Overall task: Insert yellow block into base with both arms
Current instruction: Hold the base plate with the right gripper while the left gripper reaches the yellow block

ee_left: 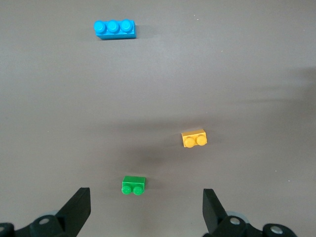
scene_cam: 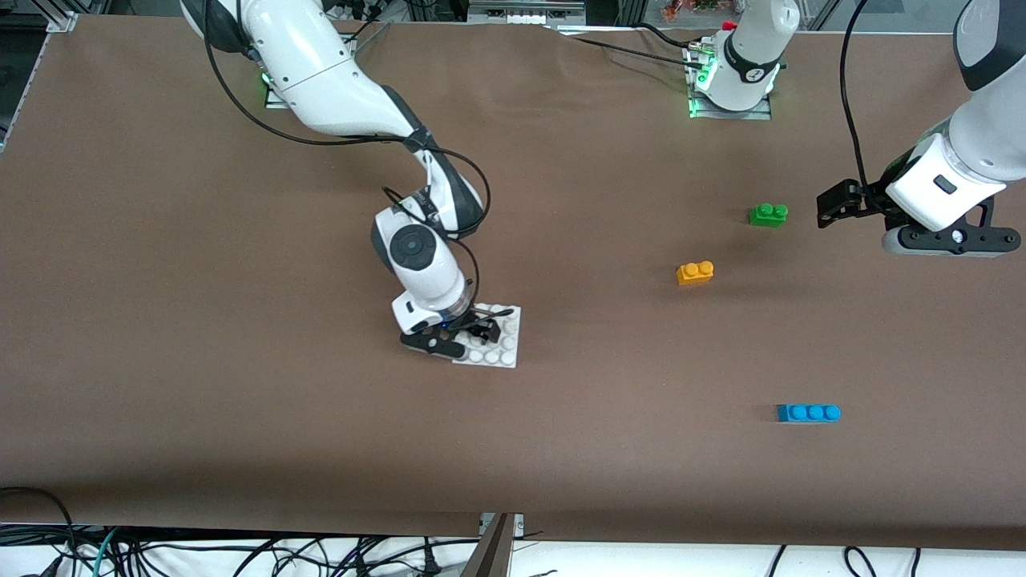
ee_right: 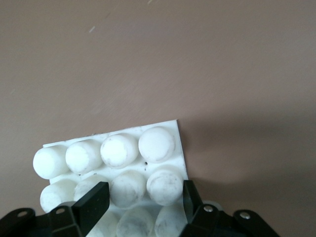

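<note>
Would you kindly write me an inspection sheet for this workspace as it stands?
Surface: brown table cover, a few creases.
Job's things: yellow block lies loose toward the left arm's end; base flat on the table, under the right tool.
Clutter: green brick farther from the front camera than the yellow block; blue brick nearer.
Grippers: right tool down on the base, fingers straddling two studs, gripping them; left tool open, in the air beside the green brick, holding nothing.
Cables: black cable hangs along the right arm; loose leads below the table edge.
Surroundings: arm bases with green lights.
</note>
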